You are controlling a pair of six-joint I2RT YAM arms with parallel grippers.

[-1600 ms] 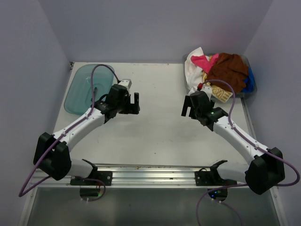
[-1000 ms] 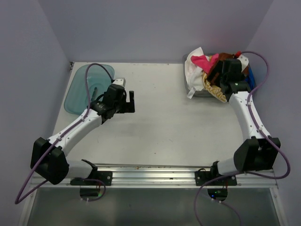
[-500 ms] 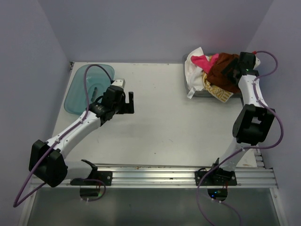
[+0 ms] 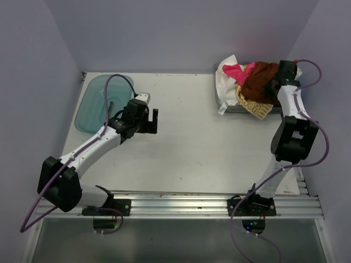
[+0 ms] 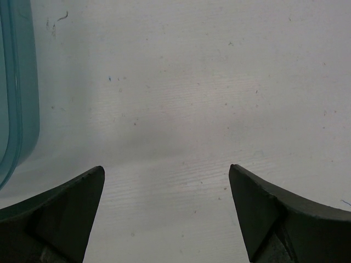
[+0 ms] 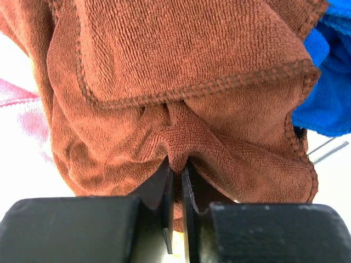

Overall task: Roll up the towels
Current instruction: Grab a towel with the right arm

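The towels lie heaped in a grey bin (image 4: 226,105) at the back right. On top is the rust-brown towel (image 4: 259,82) (image 6: 181,82), with a hot pink towel (image 4: 235,72), a white towel (image 4: 225,82), a blue towel (image 6: 329,82) and a yellow patterned towel (image 4: 253,107) around it. My right gripper (image 4: 271,86) (image 6: 176,164) is at the pile's right side, shut on a pinched fold of the rust-brown towel. Over bare table at the left, my left gripper (image 4: 154,120) (image 5: 166,181) stands open with nothing between its fingers.
A translucent teal tray (image 4: 94,104) (image 5: 16,98) lies at the back left, just left of the left gripper. The white table (image 4: 186,142) is walled at the back and both sides. The right arm stands close to the right wall.
The right arm swung from mid-table out to the pile, and its jaws have closed on the rust-brown towel. The left arm has shifted only slightly.
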